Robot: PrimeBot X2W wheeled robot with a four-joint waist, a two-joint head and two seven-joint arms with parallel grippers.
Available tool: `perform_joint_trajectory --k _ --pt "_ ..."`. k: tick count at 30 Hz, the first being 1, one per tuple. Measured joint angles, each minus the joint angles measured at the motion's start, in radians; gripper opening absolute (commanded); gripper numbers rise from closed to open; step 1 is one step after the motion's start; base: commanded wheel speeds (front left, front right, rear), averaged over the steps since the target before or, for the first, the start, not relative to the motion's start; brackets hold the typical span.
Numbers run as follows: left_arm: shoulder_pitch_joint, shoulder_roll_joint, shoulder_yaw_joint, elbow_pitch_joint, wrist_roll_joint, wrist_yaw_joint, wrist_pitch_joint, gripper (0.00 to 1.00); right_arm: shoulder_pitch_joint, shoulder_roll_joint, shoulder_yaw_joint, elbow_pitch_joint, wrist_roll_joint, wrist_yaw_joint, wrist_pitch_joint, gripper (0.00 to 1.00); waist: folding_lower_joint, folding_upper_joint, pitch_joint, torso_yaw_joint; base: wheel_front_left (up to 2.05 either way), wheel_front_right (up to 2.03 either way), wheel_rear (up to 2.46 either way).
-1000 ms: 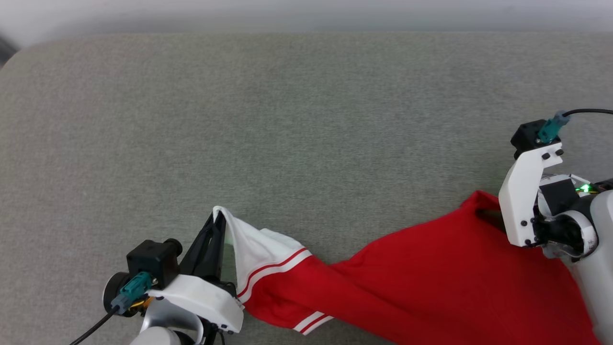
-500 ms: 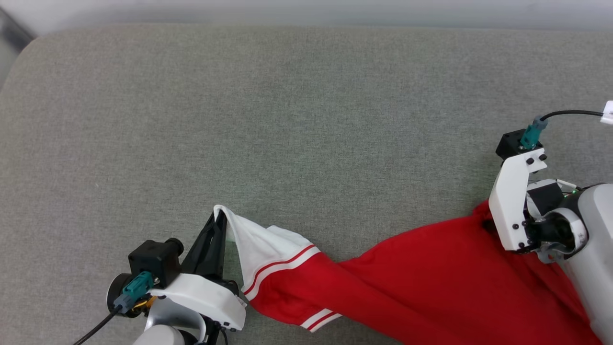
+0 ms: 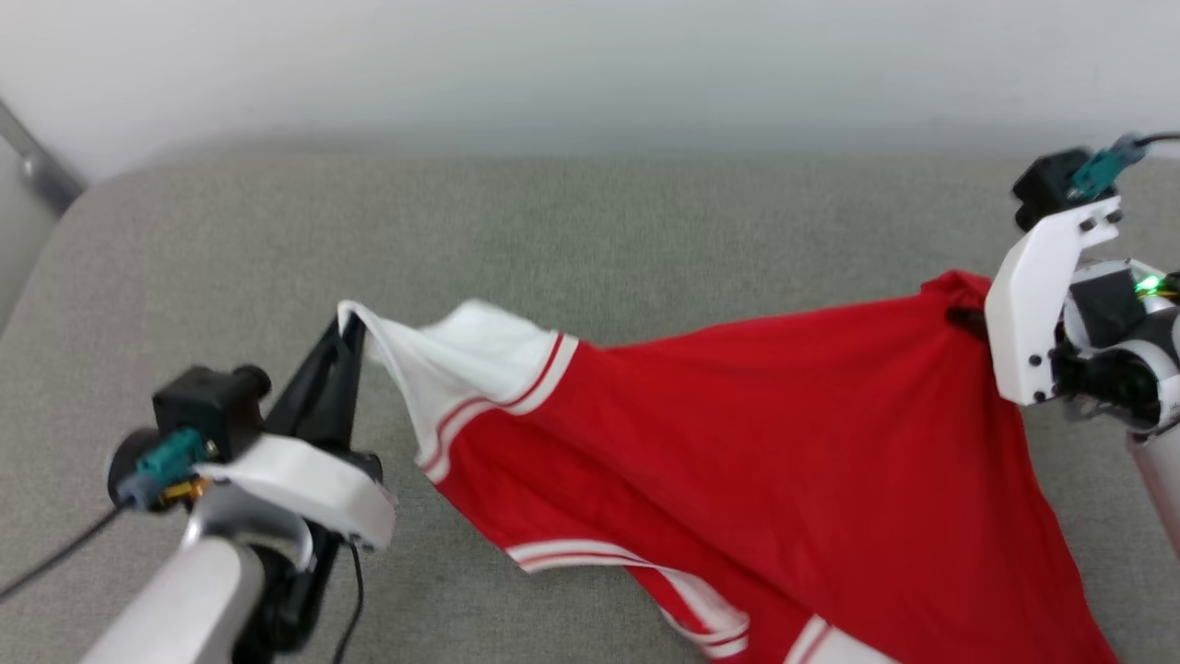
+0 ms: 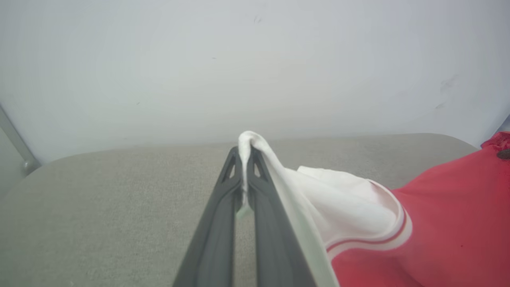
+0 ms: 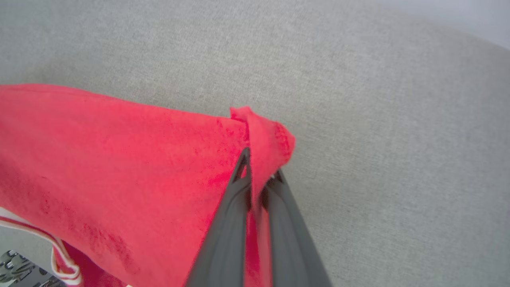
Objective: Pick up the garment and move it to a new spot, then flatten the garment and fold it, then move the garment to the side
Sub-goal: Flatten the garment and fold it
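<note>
Left pincer (image 3: 348, 323) is clamped on a white sleeve end of the bright red soft-fabric shirt (image 3: 737, 443). Right pincer (image 5: 259, 169) is closed on its red edge, over the grey fabric-covered surface (image 3: 645, 231).

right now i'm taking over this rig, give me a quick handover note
Left gripper: shut on the white sleeve end of the garment.
Right gripper: shut on a red edge of the garment.
Garment: stretched between the two grippers over the grey padded surface, its lower part running out of the head view.
Done: gripped at both ends.
To do: set it down at a new spot, flatten, fold, move aside.
</note>
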Motion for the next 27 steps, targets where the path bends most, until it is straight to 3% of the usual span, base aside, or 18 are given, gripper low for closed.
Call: perform_joint_trajectory --k 7,13,19,27 --pt "-0.223 0.03 0.03 0.071 -0.012 -0.06 0.081 0.0 -0.099 0.0 -0.064 0.004 -0.03 0.0 -0.048 0.0 -0.0001 0.0 -0.1 -0.015 0.0 0.0 0.0" --pt "-0.481 0.031 0.039 0.21 -0.004 -0.109 0.132 0.0 -0.242 0.006 -0.08 0.017 -0.078 0.0 -0.074 0.0 -0.0001 0.0 -0.112 -0.051 0.0 0.0 0.0" --pt "-0.752 0.017 0.043 0.375 0.034 -0.14 0.156 0.0 -0.392 0.034 -0.101 0.046 -0.109 0.001 -0.117 0.0 -0.0001 0.0 -0.061 -0.075 0.0 0.0 0.0" --pt "-1.086 -0.004 0.046 0.546 0.092 -0.167 0.128 0.0 -0.585 0.061 -0.148 0.091 -0.154 0.001 -0.23 0.0 0.0 -0.0001 0.085 -0.106 0.0 0.0 0.0"
